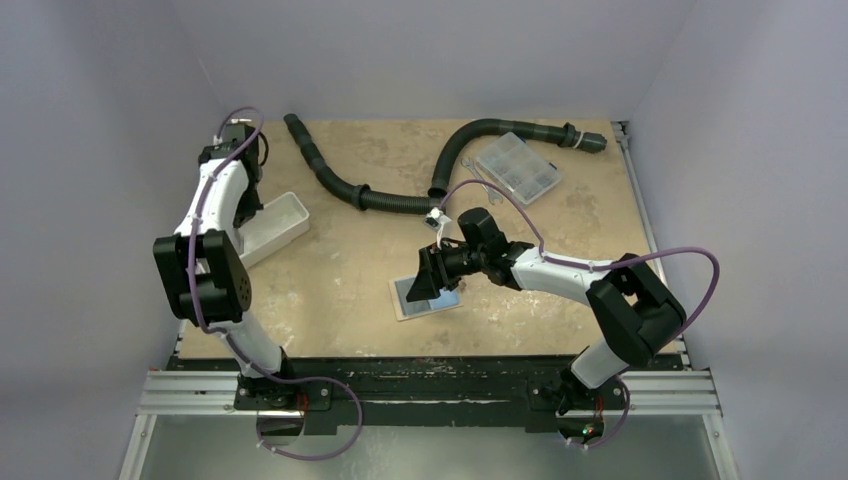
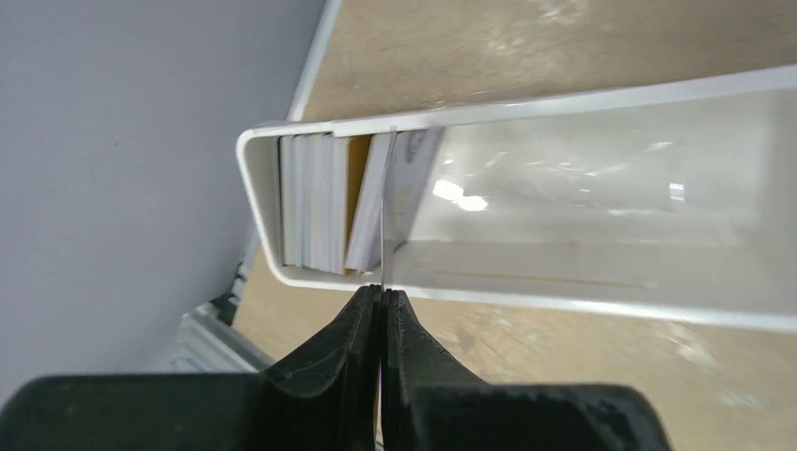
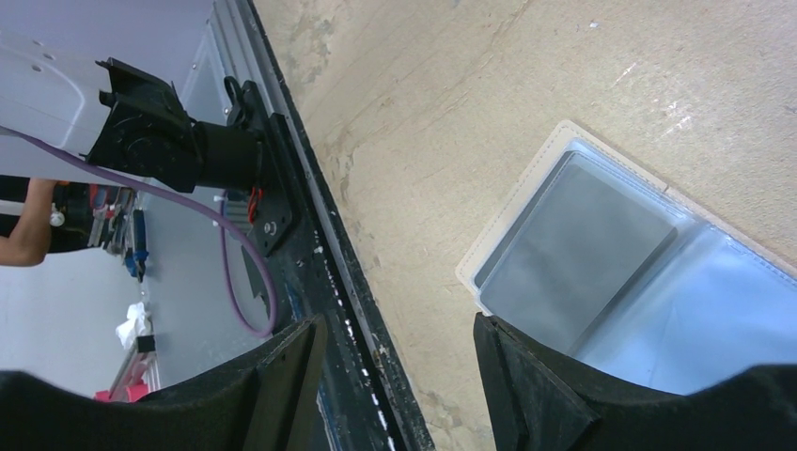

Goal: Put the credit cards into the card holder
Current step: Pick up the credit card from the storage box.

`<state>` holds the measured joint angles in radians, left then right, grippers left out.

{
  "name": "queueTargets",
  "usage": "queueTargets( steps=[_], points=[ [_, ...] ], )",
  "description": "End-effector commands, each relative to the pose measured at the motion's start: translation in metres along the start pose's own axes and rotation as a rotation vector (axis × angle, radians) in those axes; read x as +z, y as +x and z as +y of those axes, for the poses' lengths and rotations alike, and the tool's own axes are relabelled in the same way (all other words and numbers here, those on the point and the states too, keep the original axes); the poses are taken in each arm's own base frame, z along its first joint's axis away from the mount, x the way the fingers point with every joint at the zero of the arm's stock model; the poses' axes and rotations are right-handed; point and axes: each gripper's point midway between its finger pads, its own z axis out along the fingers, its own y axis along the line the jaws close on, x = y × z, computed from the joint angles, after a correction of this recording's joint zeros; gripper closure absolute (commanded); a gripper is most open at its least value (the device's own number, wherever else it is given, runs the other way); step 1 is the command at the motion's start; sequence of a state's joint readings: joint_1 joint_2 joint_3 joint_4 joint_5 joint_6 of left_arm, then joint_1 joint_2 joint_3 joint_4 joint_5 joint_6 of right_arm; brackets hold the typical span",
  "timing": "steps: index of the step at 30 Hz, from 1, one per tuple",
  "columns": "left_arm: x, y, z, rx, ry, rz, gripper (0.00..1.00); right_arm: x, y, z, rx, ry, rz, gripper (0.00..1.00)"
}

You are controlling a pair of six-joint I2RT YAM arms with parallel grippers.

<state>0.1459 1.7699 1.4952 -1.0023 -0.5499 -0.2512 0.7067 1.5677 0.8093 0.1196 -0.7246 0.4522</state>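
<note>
Our left claw (image 2: 382, 293) pinched a card (image 2: 385, 225) in the tray (image 2: 246, 188); our right claw (image 3: 399, 366) hovered spread over the wallet (image 3: 519, 203).

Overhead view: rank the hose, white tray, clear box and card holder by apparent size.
Largest: hose.
Next: clear box and white tray, too alike to rank; the tray is partly hidden.
Smallest: card holder.
</note>
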Motion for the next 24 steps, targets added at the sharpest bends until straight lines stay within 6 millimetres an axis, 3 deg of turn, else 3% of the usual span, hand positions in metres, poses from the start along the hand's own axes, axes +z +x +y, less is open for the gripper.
queueTargets(
  steps=[1, 4, 7, 10, 12, 16, 19, 21, 24],
  points=[
    [-0.060, -0.032, -0.016, -0.107, 0.281, -0.136, 1.00, 0.000, -0.007, 0.004, -0.038, -0.003, -0.014, 0.33],
    [-0.085, -0.039, -0.029, -0.124, 0.413, -0.176, 1.00, -0.001, -0.008, 0.000, -0.038, 0.021, -0.017, 0.32],
    [-0.096, -0.040, -0.037, -0.137, 0.486, -0.192, 1.00, -0.001, -0.008, -0.003, -0.038, 0.038, -0.018, 0.32],
    [-0.120, -0.038, -0.070, -0.153, 0.716, -0.209, 1.00, -0.002, -0.010, -0.005, -0.038, 0.043, -0.025, 0.32],
    [-0.151, -0.033, -0.099, -0.146, 0.929, -0.231, 1.00, -0.010, -0.016, -0.004, -0.031, 0.029, -0.055, 0.32],
    [-0.227, -0.004, -0.167, 0.012, 1.236, -0.308, 1.00, -0.032, -0.032, -0.002, 0.018, -0.027, -0.132, 0.31],
    [-0.287, 0.026, -0.205, 0.069, 1.495, -0.353, 1.00, -0.055, -0.048, -0.003, 0.068, -0.094, -0.216, 0.31],
    [-0.315, 0.049, -0.219, 0.099, 1.642, -0.350, 1.00, -0.076, -0.059, -0.002, 0.104, -0.136, -0.293, 0.29],
    [-0.339, 0.081, -0.237, 0.114, 1.804, -0.335, 1.00, -0.108, -0.077, -0.001, 0.130, -0.171, -0.416, 0.27]
  ],
)
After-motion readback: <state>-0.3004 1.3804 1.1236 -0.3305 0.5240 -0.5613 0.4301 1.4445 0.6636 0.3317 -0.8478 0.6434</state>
